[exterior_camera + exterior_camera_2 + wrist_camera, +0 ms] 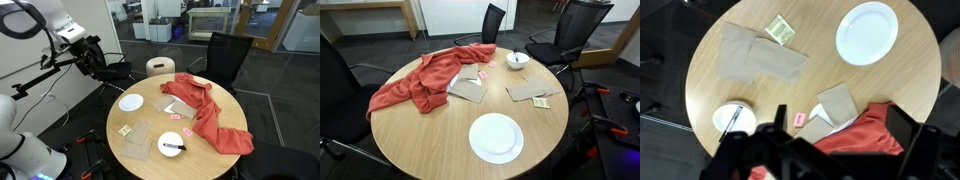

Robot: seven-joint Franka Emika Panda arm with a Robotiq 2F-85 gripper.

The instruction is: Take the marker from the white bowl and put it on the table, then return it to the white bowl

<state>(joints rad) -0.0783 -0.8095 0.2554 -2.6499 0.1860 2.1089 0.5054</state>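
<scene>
The white bowl (pixel 173 144) stands on the round wooden table (pixel 150 160) near its edge, with the black marker (pixel 174 148) lying in it. The bowl also shows in an exterior view (pixel 518 61) and in the wrist view (pixel 734 118), where the marker (pixel 732 121) lies across it. My gripper (pixel 95 58) is open and empty. It hangs high up, beyond the table's edge and far from the bowl. In the wrist view its two dark fingers (pixel 840 125) frame the table from above.
A red cloth (pixel 205 112) is draped over one side of the table. A flat white plate (pixel 131 102), brown paper napkins (pixel 135 140), a small pink item (pixel 172 117) and a yellow packet (pixel 125 130) lie on top. Black office chairs (pixel 228 55) stand around the table.
</scene>
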